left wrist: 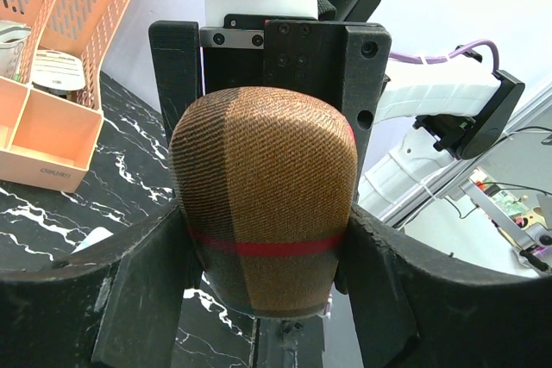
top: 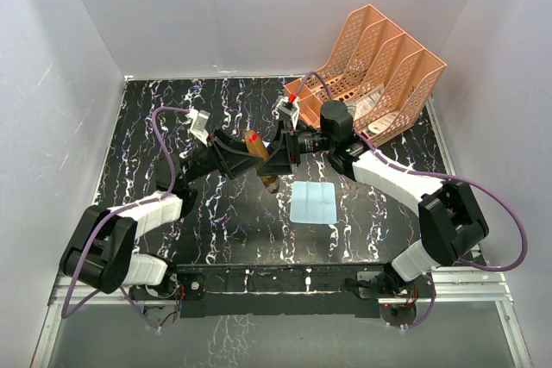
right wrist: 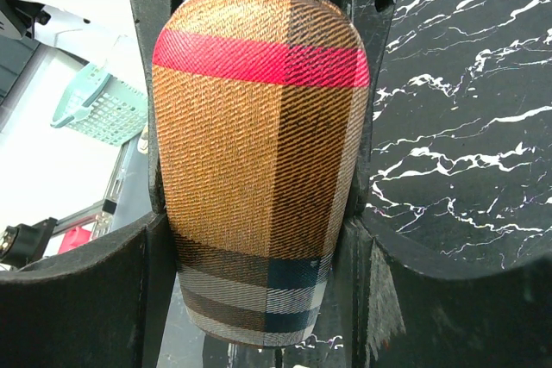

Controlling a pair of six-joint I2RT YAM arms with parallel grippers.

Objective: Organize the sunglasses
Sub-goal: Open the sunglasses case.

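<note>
Fingers (right wrist: pixel 78 299) of the right gripper (right wrist: pixel 259 230) pinch one long side of the brown plaid case (right wrist: pixel 259 127). The left gripper (left wrist: pixel 263 239) clamps the other long side. The sunglasses are not visible, possibly inside the case. The blue cloth (top: pixel 312 202) lies apart. Completion is unverified and placement looks outstanding.

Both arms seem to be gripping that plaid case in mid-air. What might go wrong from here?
1. The left gripper and right gripper both clasp the plaid case above the table. An uneven pull might twist it loose and drop it.
2. The arms meet near the orange file rack, so a wide swing might bump it.
</note>
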